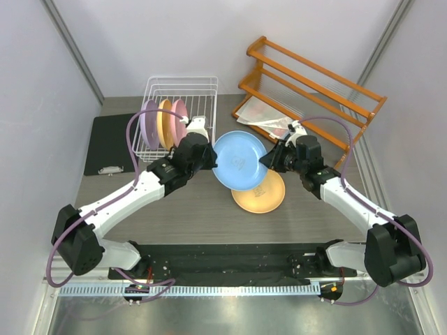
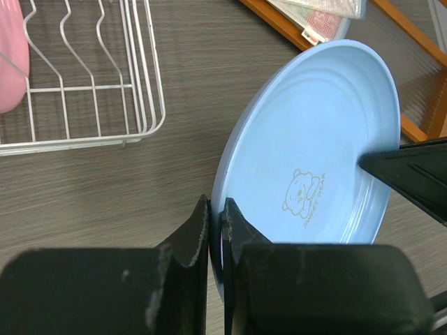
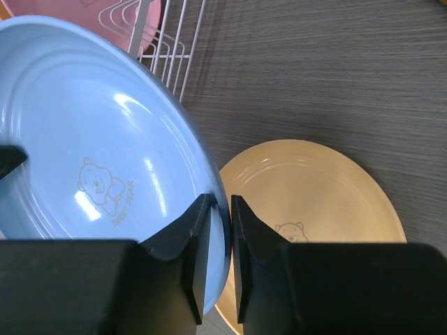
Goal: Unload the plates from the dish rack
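The light blue plate (image 1: 239, 162) hangs tilted above the table between both grippers. My left gripper (image 1: 211, 159) is shut on its left rim, seen close in the left wrist view (image 2: 216, 209). My right gripper (image 1: 267, 160) is closing on its right rim, seen close in the right wrist view (image 3: 221, 206). The yellow plate (image 1: 262, 197) lies flat on the table, partly under the blue one. The white wire dish rack (image 1: 199, 91) holds the lilac plate (image 1: 149, 125), orange plate (image 1: 165, 122) and pink plate (image 1: 179, 117) upright at its left end.
An orange wooden slatted shelf (image 1: 314, 87) stands at the back right with a clear packet (image 1: 269, 118) under it. A black clipboard (image 1: 112, 143) lies left of the rack. A black mat (image 1: 230, 262) runs along the near edge.
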`<state>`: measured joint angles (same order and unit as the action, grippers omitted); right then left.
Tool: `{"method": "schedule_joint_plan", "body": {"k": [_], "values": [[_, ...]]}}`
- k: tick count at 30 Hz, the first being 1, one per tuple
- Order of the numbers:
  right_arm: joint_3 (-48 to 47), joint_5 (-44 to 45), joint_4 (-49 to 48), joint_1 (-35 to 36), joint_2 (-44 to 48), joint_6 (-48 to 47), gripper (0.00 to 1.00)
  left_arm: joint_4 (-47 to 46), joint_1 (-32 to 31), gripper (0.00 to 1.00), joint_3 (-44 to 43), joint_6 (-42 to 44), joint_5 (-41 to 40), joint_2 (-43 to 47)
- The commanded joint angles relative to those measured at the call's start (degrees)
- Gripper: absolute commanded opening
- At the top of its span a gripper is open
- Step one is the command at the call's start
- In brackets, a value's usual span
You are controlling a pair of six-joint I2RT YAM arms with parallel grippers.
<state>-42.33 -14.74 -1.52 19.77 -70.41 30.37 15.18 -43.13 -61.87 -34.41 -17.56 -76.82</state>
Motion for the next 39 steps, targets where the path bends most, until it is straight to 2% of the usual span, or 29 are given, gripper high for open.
{"method": "schedule_joint_plan", "body": {"k": [1,3,4,8,10,11,12,13,18,22,24,25,33,39], "values": [[1.98,-4.06,-7.35,0.18,0.71,1.7,0.22,-6.82,0.07,0.0,0.6,-1.36,1.65,2.46],[2.33,-5.47,-8.32,0.09,0.63,2.15,0.13,-7.27,-0.02,0.0,0.87,-1.27,2.09,2.55],[2.51,-5.56,-8.24,0.18,0.54,2.32,0.02,-7.36,0.07,0.0,0.78,-1.18,2.27,2.55],[2.69,-2.86,-6.84,0.09,1.5,1.71,0.01,-7.53,0.07,0.0,0.96,-1.09,2.1,2.64],[2.07,0.22,-3.33,0.18,3.34,0.75,0.01,-7.18,0.07,0.44,1.13,-0.66,1.22,2.99],[1.9,1.98,-1.84,0.09,3.96,-0.3,0.01,-6.31,0.07,0.62,1.13,-0.57,0.43,2.99],[1.2,5.13,0.96,0.09,4.66,-0.92,0.01,-5.78,0.07,0.87,1.22,-0.31,-1.32,3.16],[0.85,6.29,2.99,0.01,5.71,-1.36,0.01,-5.6,0.07,0.99,1.4,-0.04,-2.38,3.34],[-0.48,11.83,11.61,-0.35,6.95,-3.39,0.01,-2.53,0.07,1.0,1.49,2.94,-11.07,4.57],[0.05,14.48,14.44,-0.7,6.17,-3.91,0.01,-1.56,0.42,0.99,0.96,7.6,-20.2,5.27],[0.4,14.48,15.49,-0.7,5.46,-3.92,0.01,-1.91,1.03,0.99,0.69,10.23,-21.89,5.54],[0.49,17.18,15.84,-0.78,5.2,-3.83,0.01,-2.17,1.47,0.99,0.61,10.94,-23.29,5.45],[0.75,19.22,19.27,-0.7,2.65,-4.0,0.01,-2.7,3.85,1.0,0.25,12.79,-24.71,6.06],[0.84,17.12,19.36,-0.79,0.63,-4.35,0.01,-3.84,4.9,0.99,0.43,13.76,-24.45,5.89]]}}
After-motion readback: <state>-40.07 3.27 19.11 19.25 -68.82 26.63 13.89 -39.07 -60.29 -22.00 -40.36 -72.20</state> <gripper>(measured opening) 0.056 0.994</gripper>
